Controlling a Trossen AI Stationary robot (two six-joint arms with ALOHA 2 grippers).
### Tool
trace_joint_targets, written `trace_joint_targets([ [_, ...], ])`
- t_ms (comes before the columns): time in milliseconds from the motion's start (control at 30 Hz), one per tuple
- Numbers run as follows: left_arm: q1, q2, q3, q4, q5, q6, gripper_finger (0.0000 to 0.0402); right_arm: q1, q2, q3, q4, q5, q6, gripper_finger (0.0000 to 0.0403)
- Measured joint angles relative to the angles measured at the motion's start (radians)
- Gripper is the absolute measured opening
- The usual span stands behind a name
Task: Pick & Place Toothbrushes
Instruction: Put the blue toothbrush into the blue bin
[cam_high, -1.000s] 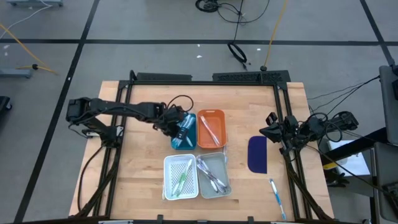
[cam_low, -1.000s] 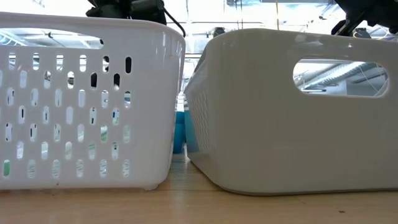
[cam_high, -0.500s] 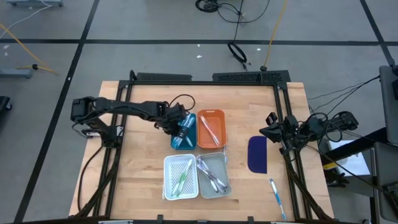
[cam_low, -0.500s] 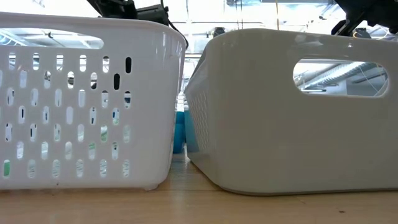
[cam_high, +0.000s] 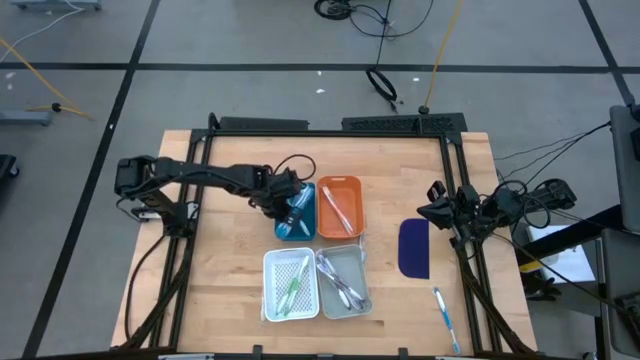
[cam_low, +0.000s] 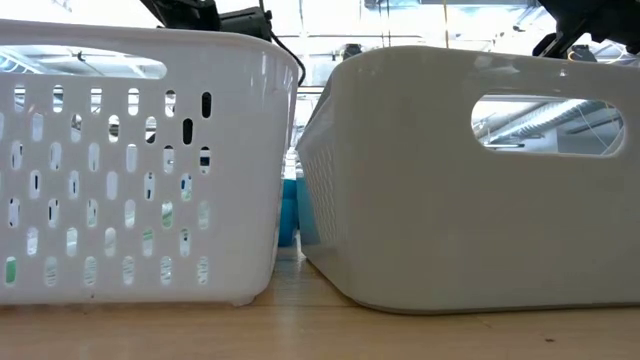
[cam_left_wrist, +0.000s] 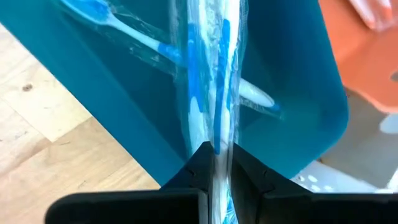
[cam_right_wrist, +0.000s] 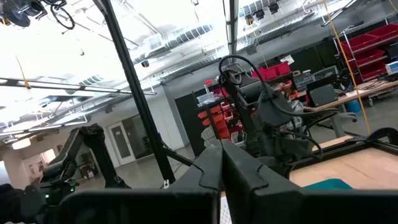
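My left gripper (cam_high: 291, 206) hovers over the blue tray (cam_high: 300, 226), shut on a clear-wrapped light blue toothbrush (cam_left_wrist: 208, 74). Another blue toothbrush (cam_left_wrist: 134, 37) lies flat on that tray's floor. A pale toothbrush (cam_high: 338, 209) lies in the orange tray (cam_high: 340, 184). Green ones (cam_high: 293, 290) are in the white basket (cam_high: 272, 262), pale purple ones (cam_high: 340, 285) in the grey tray (cam_high: 357, 255). One blue toothbrush (cam_high: 445, 318) lies on the table at the near right. My right gripper (cam_high: 436, 200) waits shut at the table's right edge, raised. My left gripper pinches the wrapped toothbrush between its two fingers (cam_left_wrist: 194, 169). The fingers slant steeply down from the table's left. The toothbrush runs on ahead of them, down into the blue tray; whether its far end touches the tray I cannot tell.
The four small trays stand close together mid-table; the white basket (cam_low: 140, 170) and the grey tray (cam_low: 470, 180) fill the low view, the blue one (cam_low: 289, 210) behind them. A dark blue oblong pad (cam_high: 414, 247) lies at the right. Bare wood lies left and near.
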Motion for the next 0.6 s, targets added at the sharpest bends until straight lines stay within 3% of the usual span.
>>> trace_joint_targets([
  [333, -0.004, 0.000, 0.000, 0.001, -0.044, 0.034, 0.0031, 0.000, 0.000, 0.000, 0.000, 0.000, 0.000, 0.0000],
  [600, 0.009, 0.000, 0.000, 0.006, -0.021, 0.060, 0.0031, 0.000, 0.000, 0.000, 0.000, 0.000, 0.000, 0.0000],
])
